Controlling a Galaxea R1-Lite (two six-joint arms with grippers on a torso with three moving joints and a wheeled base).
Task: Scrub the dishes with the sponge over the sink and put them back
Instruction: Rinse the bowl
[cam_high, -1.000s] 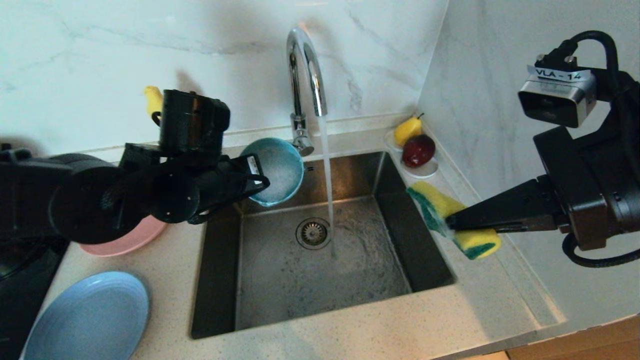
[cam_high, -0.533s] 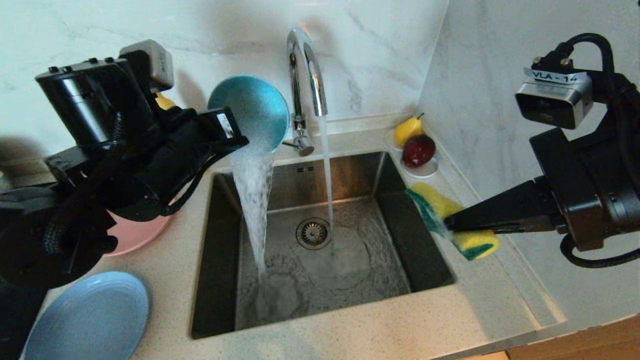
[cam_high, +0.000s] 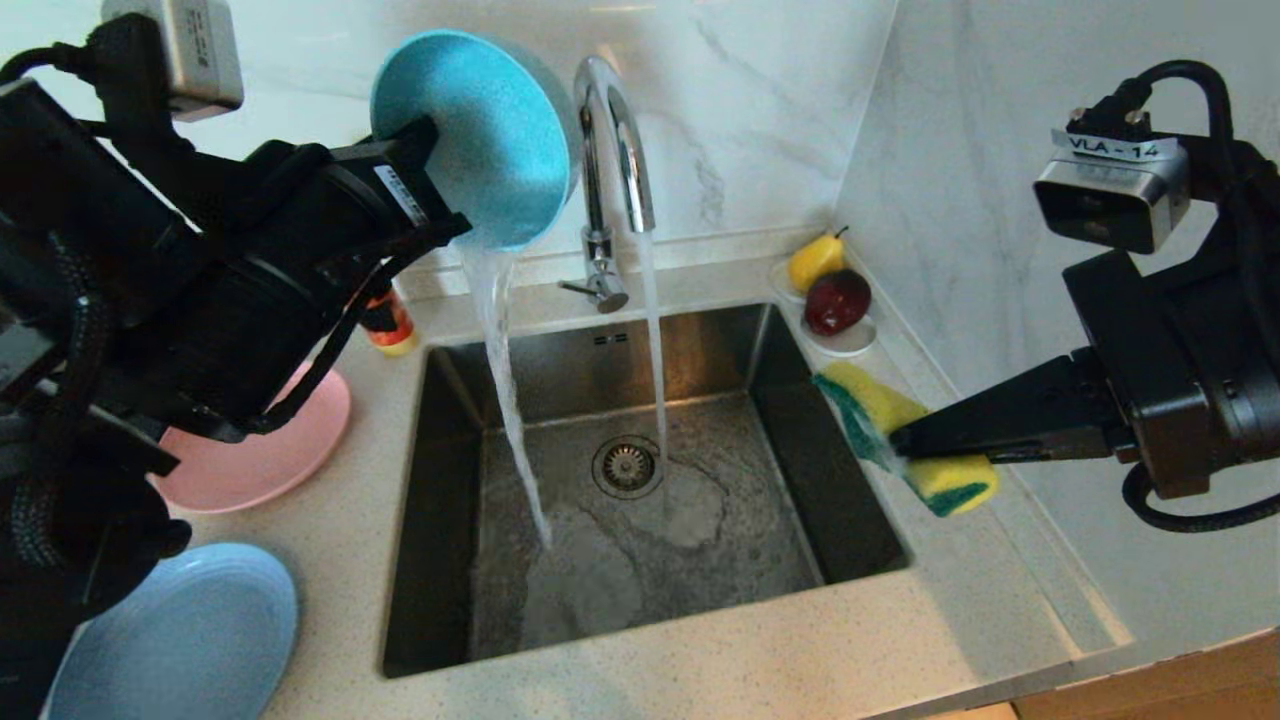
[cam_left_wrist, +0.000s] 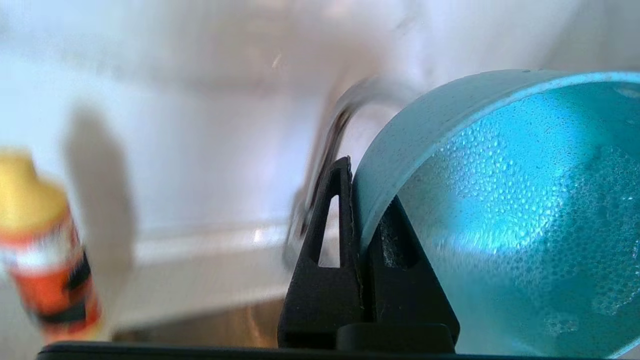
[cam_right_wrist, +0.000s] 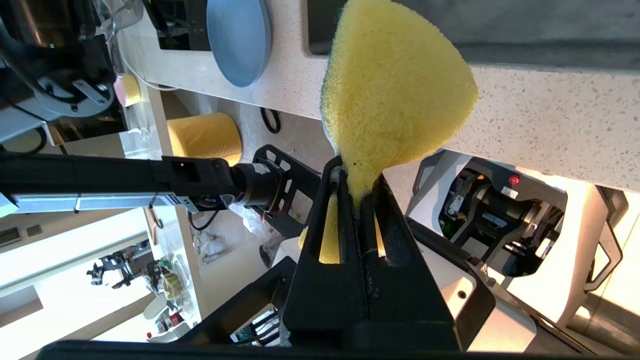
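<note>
My left gripper (cam_high: 425, 180) (cam_left_wrist: 357, 200) is shut on the rim of the teal bowl (cam_high: 475, 135) (cam_left_wrist: 500, 210). The bowl is held high beside the tap (cam_high: 610, 170) and tipped so that water streams out of it into the sink (cam_high: 640, 560). Over the sink's right rim my right gripper (cam_high: 900, 445) (cam_right_wrist: 357, 187) is shut on the yellow sponge (cam_high: 905, 435) (cam_right_wrist: 395, 90), squeezing it at the middle. The pink plate (cam_high: 270, 450) and the light blue plate (cam_high: 185, 635) (cam_right_wrist: 240, 40) lie on the counter left of the sink.
The tap runs, its stream landing near the drain (cam_high: 627, 465). A pear (cam_high: 815, 260) and a red fruit (cam_high: 838, 300) sit on a white saucer (cam_high: 850, 345) at the back right corner. An orange-and-yellow bottle (cam_high: 388, 322) (cam_left_wrist: 42, 250) stands behind the sink's left corner.
My left arm lifted the teal bowl from low over the sink's back left corner to high beside the tap and tipped it, pouring its water out. The right arm with the sponge stayed still.
</note>
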